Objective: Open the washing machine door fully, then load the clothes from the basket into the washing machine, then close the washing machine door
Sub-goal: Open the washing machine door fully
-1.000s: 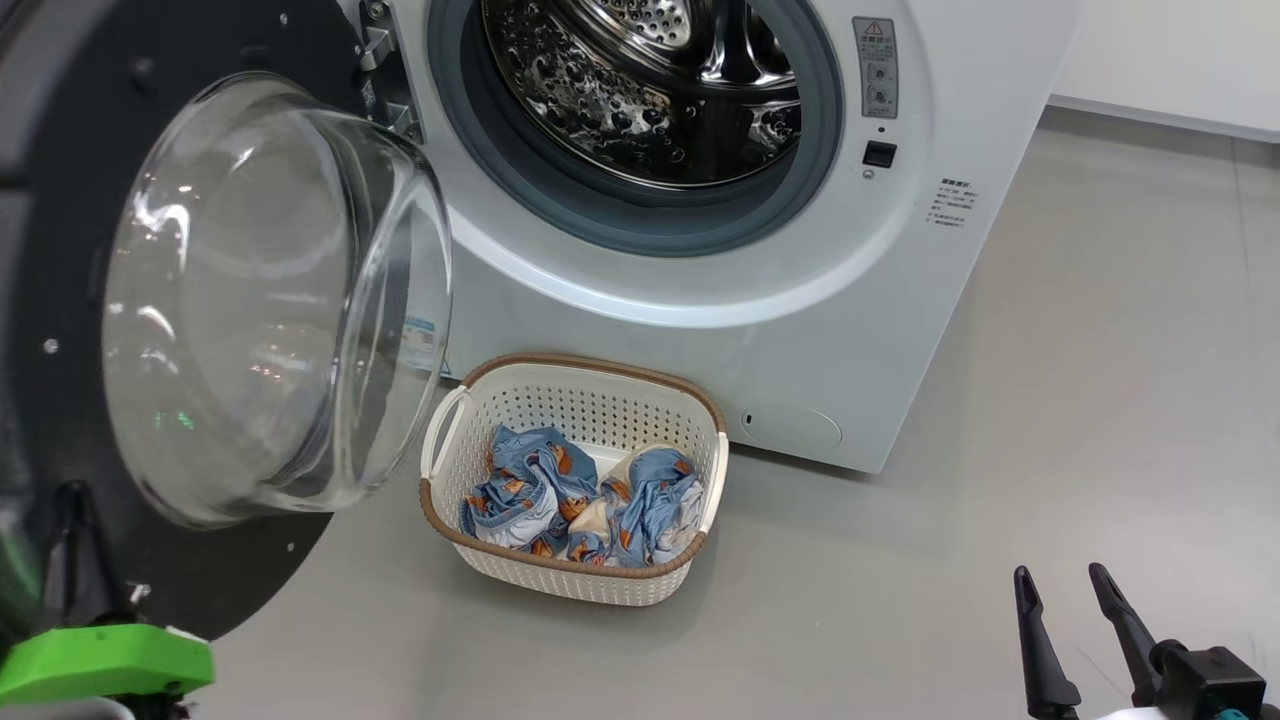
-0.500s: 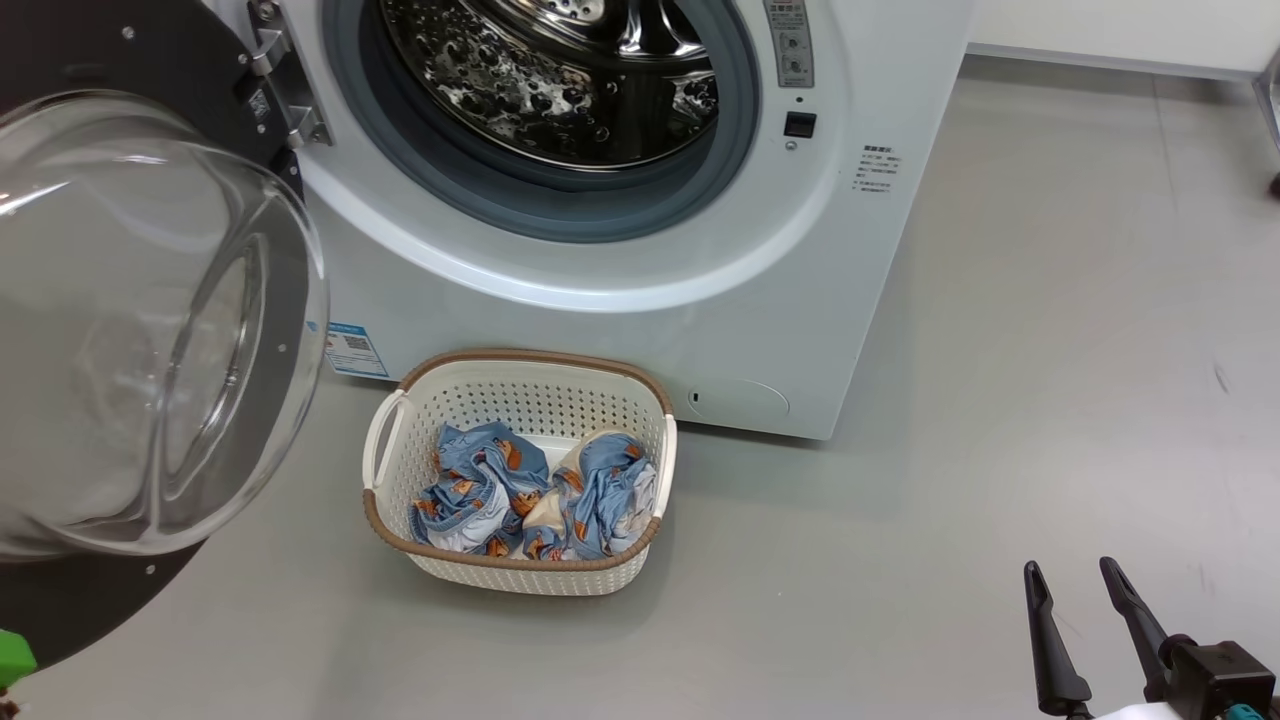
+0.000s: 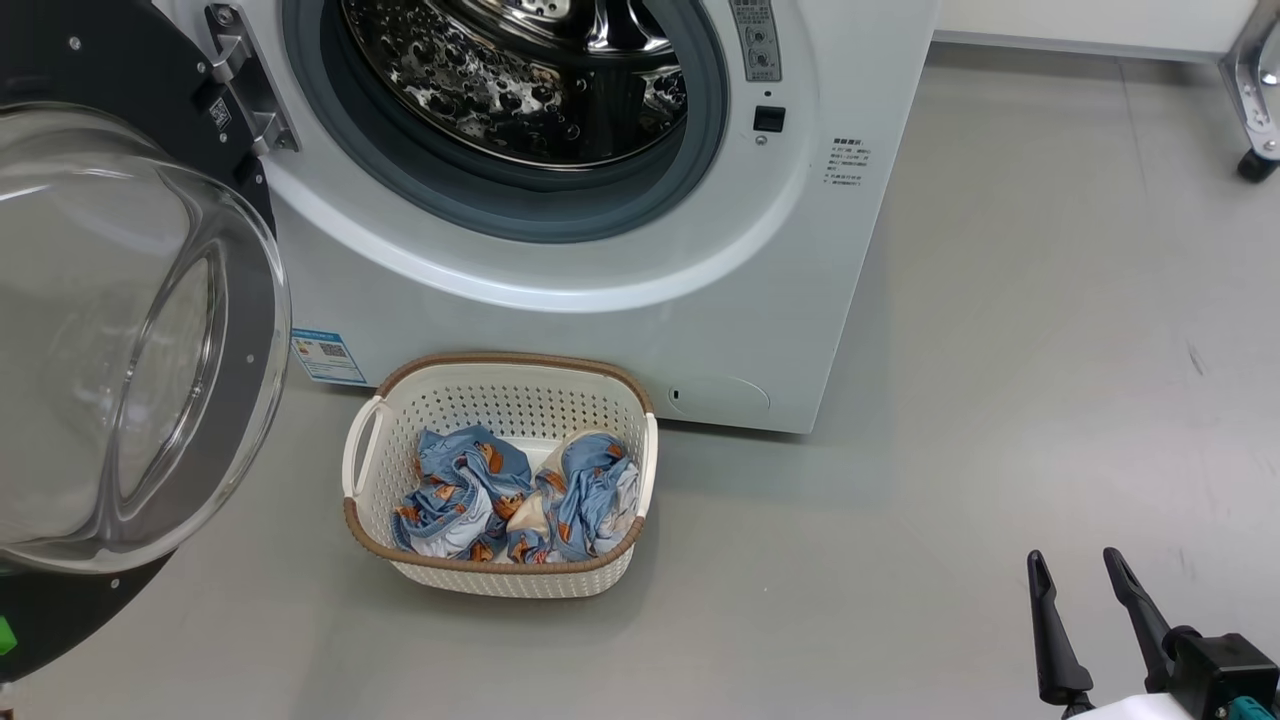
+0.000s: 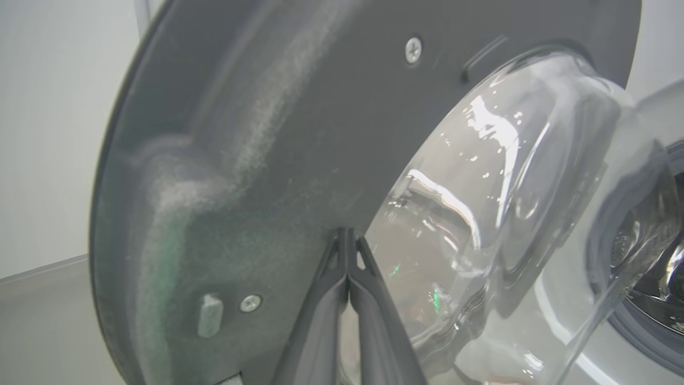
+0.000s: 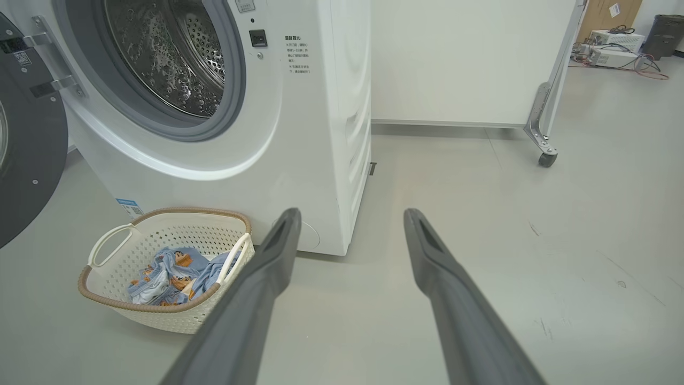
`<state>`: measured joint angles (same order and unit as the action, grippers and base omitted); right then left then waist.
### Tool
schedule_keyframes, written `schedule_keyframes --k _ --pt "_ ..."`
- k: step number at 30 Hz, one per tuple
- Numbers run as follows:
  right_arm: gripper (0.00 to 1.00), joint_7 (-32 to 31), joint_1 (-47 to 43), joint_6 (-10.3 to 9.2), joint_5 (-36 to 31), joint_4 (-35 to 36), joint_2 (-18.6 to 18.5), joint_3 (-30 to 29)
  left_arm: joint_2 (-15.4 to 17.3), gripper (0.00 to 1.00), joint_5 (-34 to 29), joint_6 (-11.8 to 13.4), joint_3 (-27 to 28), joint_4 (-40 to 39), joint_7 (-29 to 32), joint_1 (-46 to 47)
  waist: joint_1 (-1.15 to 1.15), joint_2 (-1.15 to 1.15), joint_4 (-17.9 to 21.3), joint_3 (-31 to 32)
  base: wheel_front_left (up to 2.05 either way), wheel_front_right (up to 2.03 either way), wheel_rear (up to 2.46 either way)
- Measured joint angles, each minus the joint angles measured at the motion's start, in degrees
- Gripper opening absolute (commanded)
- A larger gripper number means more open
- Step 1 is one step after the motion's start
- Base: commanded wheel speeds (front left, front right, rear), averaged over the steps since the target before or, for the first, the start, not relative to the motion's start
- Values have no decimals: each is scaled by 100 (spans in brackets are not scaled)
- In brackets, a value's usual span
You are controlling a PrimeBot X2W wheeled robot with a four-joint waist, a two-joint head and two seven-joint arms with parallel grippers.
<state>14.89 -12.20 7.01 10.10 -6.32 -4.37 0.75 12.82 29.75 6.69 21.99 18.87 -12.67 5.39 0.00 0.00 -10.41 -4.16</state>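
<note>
The white washing machine (image 3: 600,330) stands open, its steel drum (image 3: 520,70) bare. The washing machine door (image 3: 100,60) hangs swung out on the left, its glass bulge (image 3: 90,350) facing me. In front of the machine sits the basket (image 3: 500,362) with the blue printed clothes (image 3: 480,490) crumpled inside. In the left wrist view my left gripper (image 4: 346,231) is shut with nothing in it, its tips at the door's dark inner face (image 4: 267,133) beside the glass (image 4: 481,214). My right gripper (image 3: 1074,555) hangs open over the floor, to the right of the basket (image 5: 160,214) and the clothes (image 5: 171,270).
Grey floor (image 3: 1000,350) stretches to the right of the machine. A white panel (image 5: 454,64) on a metal leg with a castor (image 5: 546,158) stands behind it. Boxes and cables (image 5: 614,43) lie at the far back right.
The head camera has turned, sliding the whole picture left. The door stands swung wider from the machine front, uncovering the blue label. My right gripper stays open in place.
</note>
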Motion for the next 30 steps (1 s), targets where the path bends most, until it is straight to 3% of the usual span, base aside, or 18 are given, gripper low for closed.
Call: schedule_keyframes --k 9,12,13,14,15,16,21,26,30 --pt "100 0 -1 0 47 -5 60 -78 -156 2 -80 -100 -281 -534 -66 59 0 0 -76 139 0 0 0" --pt "100 0 -1 0 52 -19 65 -19 -153 38 -210 -170 -359 -945 -110 58 0 0 -103 192 0 0 0" --pt "100 0 0 0 52 -19 66 12 -155 45 -214 -218 -379 -1089 -113 58 0 0 -104 203 0 0 0" --pt "100 0 2 0 52 -23 67 46 -155 65 -218 -254 -412 -1220 -129 58 0 0 -97 209 0 0 0" --pt "100 0 5 0 52 -27 67 78 -158 94 -225 -325 -480 -1347 -156 57 0 0 -88 217 0 0 0" --pt "100 0 12 0 52 -36 66 115 -176 100 -230 -413 -575 -1481 -158 54 0 0 -75 228 0 0 0" --pt "100 0 65 0 53 -54 67 267 -444 100 -299 -892 -1250 -1879 -159 -32 0 0 32 280 0 0 0" --pt "100 0 215 0 53 -51 65 523 -682 100 -285 -1110 -1621 -1887 -158 -512 0 0 207 322 0 0 0" --pt "100 0 299 0 52 16 34 658 -698 100 -349 -1128 -1804 -1763 -158 -967 0 0 391 337 0 0 0"
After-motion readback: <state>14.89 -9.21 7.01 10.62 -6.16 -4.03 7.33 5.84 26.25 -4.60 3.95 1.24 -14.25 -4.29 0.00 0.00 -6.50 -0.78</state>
